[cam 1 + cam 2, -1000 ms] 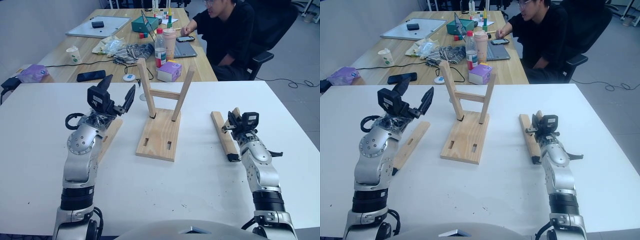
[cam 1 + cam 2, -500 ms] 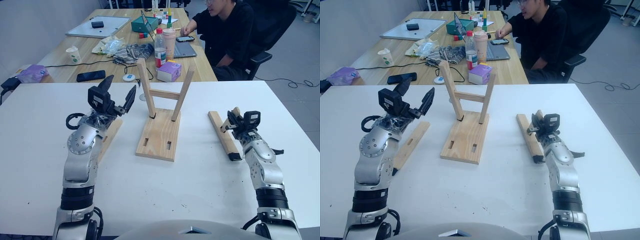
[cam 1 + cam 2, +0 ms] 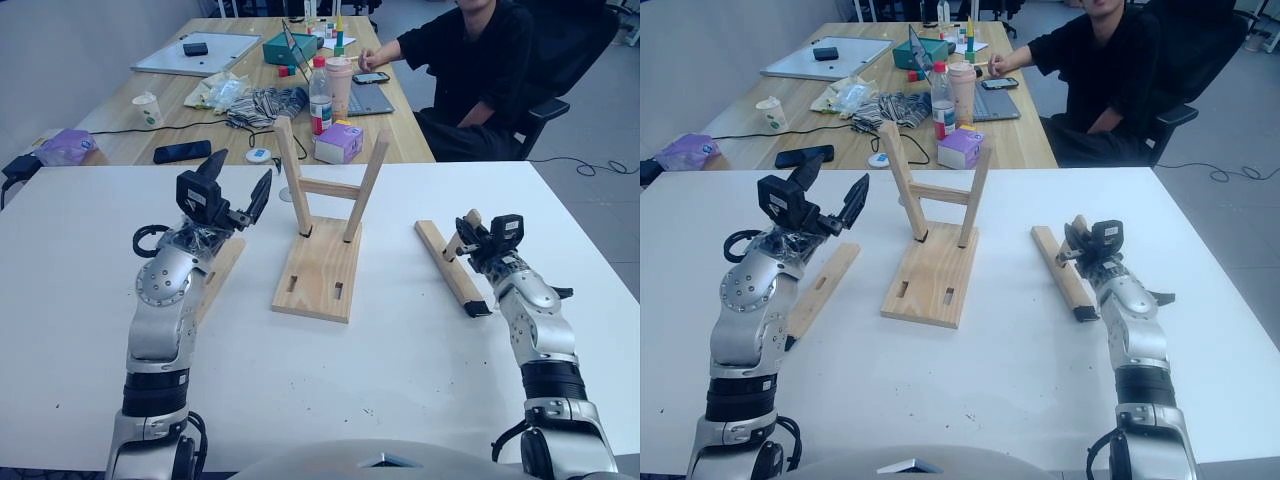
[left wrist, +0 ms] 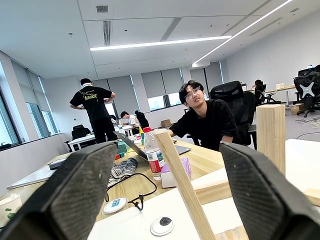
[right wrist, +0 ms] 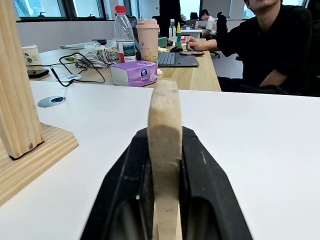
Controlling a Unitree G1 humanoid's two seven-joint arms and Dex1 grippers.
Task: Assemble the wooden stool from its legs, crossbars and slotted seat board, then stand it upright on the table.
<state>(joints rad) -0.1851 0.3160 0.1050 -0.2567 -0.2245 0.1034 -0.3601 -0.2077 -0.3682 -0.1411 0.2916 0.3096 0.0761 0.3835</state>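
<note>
While the left gripper (image 3: 238, 185) is held open at 9 o'clock, a leg frame (image 3: 448, 262) is clamped in the right gripper (image 3: 472, 238).

Both eye views look from the head, forward and down across the white table (image 3: 400, 380) toward the far desk (image 3: 190, 115). They share nearly the whole scene, slightly offset sideways. The left wrist view sits low between the spread fingers (image 4: 70, 195) of the left gripper (image 3: 242, 172), facing the nearby upright legs (image 4: 182, 192) and the far room. The right wrist view looks along the right gripper (image 5: 165, 136), very near its clamped piece (image 5: 164, 100), toward the board (image 5: 35, 155) and desk.
</note>
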